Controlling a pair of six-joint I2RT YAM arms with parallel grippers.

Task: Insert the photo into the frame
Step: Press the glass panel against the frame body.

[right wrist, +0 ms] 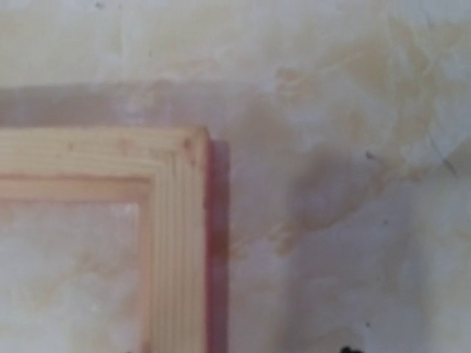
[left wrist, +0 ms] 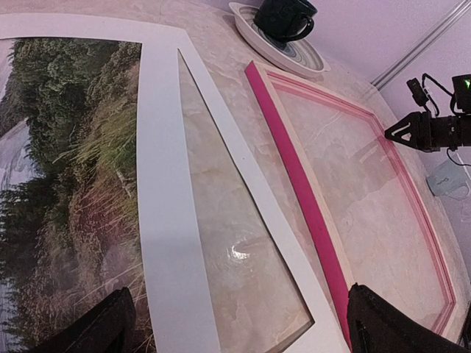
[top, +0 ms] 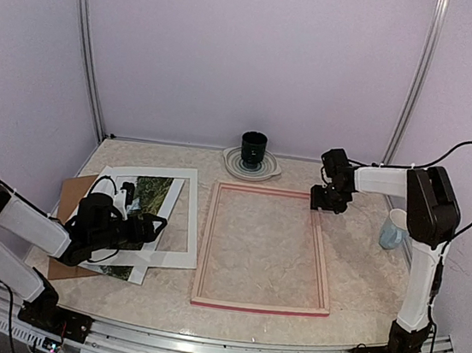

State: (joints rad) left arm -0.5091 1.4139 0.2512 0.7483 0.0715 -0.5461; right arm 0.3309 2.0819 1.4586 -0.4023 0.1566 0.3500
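Left claw (top: 154, 229) low over photo (top: 153, 194), right claw (top: 327, 203) above frame (top: 259, 305) corner

The frame (top: 205, 242) lies flat in the middle of the table (top: 361, 278), with a cup (top: 254, 144) on a saucer (top: 230, 161) behind it. To its left lies a mat board (top: 168, 172). The photo (top: 154, 194) apparently overlaps the mat board's left part, and a backing board (top: 75, 191) lies beneath. Another cup (top: 392, 230) stands far right.

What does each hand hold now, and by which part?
Nothing is held. The left hand hangs open above the photo and mat; the right hand hovers over a corner of the frame.
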